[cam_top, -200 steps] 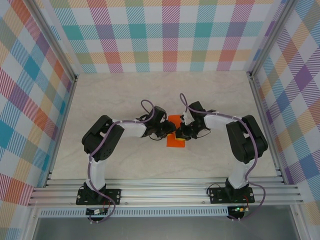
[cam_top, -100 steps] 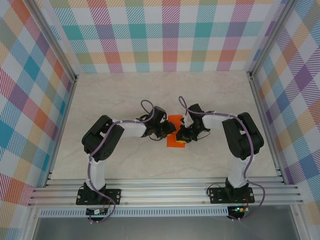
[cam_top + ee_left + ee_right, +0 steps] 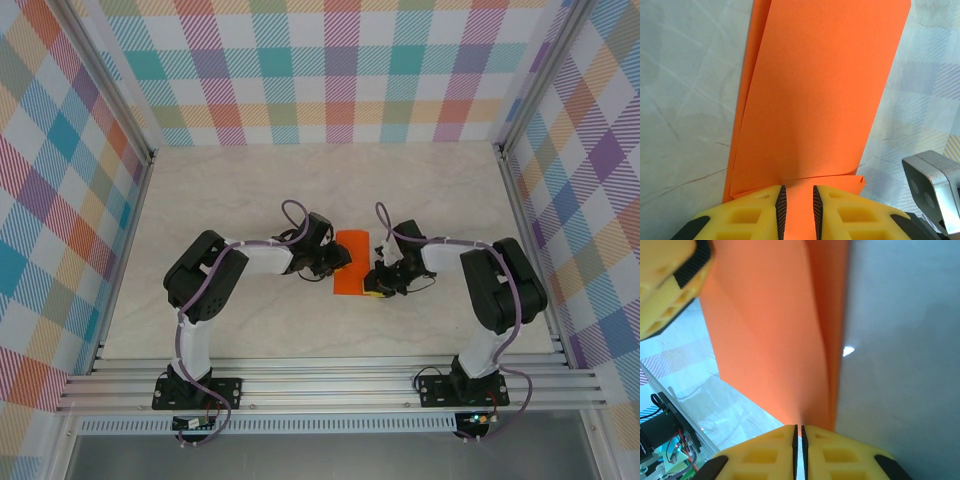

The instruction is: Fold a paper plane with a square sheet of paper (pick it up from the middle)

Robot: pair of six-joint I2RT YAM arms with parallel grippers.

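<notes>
Paper, orange, folded, on table; left fingers narrowly apart over it; right fingers almost closed at its edge

My top external camera sits high above and behind the arm bases, tilted down and forward, so the square sheet of paper lies small at mid-frame. My left wrist camera looks out past the left gripper, very close at the sheet's left edge. My right wrist camera looks past the right gripper, equally close, at the sheet's near right corner. All three views share the sheet. The right wrist view also catches the left gripper across it.
</notes>
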